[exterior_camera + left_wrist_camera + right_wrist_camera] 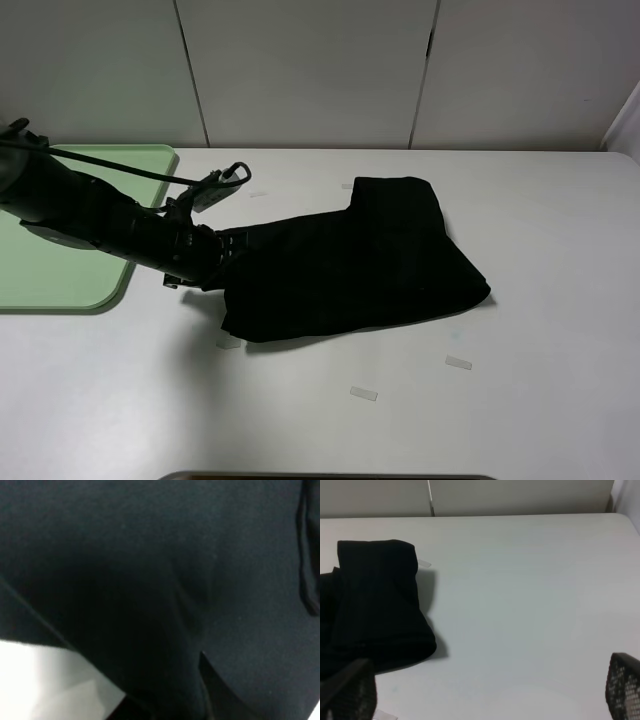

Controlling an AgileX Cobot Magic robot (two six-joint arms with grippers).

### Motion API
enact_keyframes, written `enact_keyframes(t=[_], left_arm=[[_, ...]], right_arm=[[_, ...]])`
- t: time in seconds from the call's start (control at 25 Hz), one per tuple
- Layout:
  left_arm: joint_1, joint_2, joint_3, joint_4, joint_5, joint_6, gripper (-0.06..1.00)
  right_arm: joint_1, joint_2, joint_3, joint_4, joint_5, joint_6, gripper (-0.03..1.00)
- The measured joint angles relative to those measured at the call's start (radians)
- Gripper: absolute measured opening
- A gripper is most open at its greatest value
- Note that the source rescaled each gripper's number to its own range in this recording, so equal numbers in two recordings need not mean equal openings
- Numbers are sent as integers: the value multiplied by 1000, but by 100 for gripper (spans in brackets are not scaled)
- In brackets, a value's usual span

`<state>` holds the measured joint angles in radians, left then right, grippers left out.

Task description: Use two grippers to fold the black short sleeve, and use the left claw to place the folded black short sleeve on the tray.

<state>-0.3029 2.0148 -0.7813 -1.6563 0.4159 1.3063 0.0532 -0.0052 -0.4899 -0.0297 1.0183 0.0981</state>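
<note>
One black short sleeve, soft matte cotton folded into a thick, uneven slab, lies mid-table on the smooth white table, right of the mint-green rimmed tray. The left claw meets its tray-side edge, its jaws closed on the cloth, and the left wrist view is filled with dark cloth. Only the right wrist view shows the right gripper, its textured fingers wide apart and empty

The table in front of me is plain white and matte, and it runs wide to either side. A few small clear tape strips lie stuck flat on it, well apart from one another. Behind its far edge stands a wall of pale grey-white panels, split by thin dark seams. The light is soft and even, with only faint shadows on the tabletop. A dark rim shows at the near edge.
</note>
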Motion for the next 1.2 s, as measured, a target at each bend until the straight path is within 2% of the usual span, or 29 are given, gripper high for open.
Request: enact_keyframes(t=[0.2, 0.32, 0.48, 0.68, 0.76, 0.8, 0.84, 0.96, 1.04, 1.2], left_arm=[[0, -60, 4, 18, 29, -10, 8], [5, -124, 5, 86, 30, -61, 8], [45, -201, 6, 289, 53, -221, 8], [135, -281, 6, 660, 176, -522, 8], [162, -311, 6, 800, 232, -606, 8], [175, -327, 6, 851, 260, -640, 8], [175, -327, 6, 851, 260, -640, 8], [201, -367, 6, 984, 309, -694, 8], [205, -385, 6, 1008, 312, -714, 8], [163, -392, 6, 929, 242, -708, 8]], right_arm=[[0, 0, 0, 0, 0, 0, 100], [0, 0, 0, 0, 0, -1, 100], [0, 0, 0, 0, 0, -1, 100], [0, 0, 0, 0, 0, -1, 100], [0, 0, 0, 0, 0, -1, 100], [0, 0, 0, 0, 0, -1, 100], [0, 0, 0, 0, 0, -1, 100], [0, 0, 0, 0, 0, -1, 100], [0, 0, 0, 0, 0, -1, 100], [0, 0, 0, 0, 0, -1, 100]])
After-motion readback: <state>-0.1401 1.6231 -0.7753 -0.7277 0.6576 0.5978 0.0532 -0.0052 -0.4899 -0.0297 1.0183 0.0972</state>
